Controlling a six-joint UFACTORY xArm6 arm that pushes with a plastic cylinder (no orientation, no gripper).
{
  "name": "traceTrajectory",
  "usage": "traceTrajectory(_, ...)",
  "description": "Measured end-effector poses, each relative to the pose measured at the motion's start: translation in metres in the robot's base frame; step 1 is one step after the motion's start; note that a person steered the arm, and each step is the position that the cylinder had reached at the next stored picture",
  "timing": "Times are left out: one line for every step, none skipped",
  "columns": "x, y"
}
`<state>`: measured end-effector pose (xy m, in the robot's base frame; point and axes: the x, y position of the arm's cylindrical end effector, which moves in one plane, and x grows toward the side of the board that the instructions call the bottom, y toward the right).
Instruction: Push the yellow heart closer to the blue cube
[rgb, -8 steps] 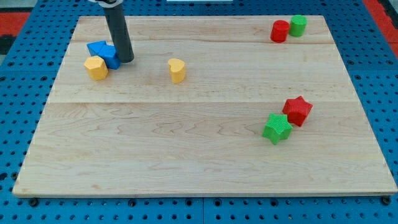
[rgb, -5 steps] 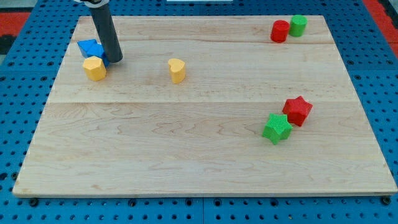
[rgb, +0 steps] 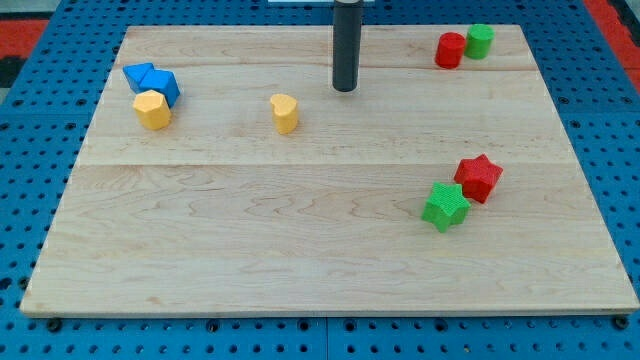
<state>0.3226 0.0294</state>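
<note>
The yellow heart (rgb: 285, 113) lies on the wooden board (rgb: 300, 220), left of centre in the upper part. Two blue blocks touch at the upper left: a blue cube (rgb: 163, 86) and a second blue block (rgb: 139, 76) at its upper left. A yellow hexagonal block (rgb: 153, 109) sits just below them. My tip (rgb: 345, 89) rests on the board up and to the right of the yellow heart, a short gap away, touching no block.
A red cylinder (rgb: 450, 50) and a green cylinder (rgb: 480, 41) stand together at the upper right. A red star (rgb: 478, 178) and a green star (rgb: 444, 206) touch at the right, below the middle. A blue pegboard surrounds the board.
My tip has moved from beside the blue blocks at the upper left to the right, past the yellow heart. The blue blocks were nudged slightly left earlier. The heart has not moved.
</note>
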Motion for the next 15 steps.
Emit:
traceTrajectory(0.039,0.000)
traceTrajectory(0.040,0.000)
traceTrajectory(0.040,-0.016)
traceTrajectory(0.040,-0.061)
traceTrajectory(0.040,-0.104)
traceTrajectory(0.039,-0.134)
traceTrajectory(0.044,-0.115)
traceTrajectory(0.049,-0.105)
traceTrajectory(0.075,-0.107)
traceTrajectory(0.090,-0.113)
traceTrajectory(0.090,-0.113)
traceTrajectory(0.086,-0.122)
traceTrajectory(0.078,-0.135)
traceTrajectory(0.069,-0.156)
traceTrajectory(0.065,-0.180)
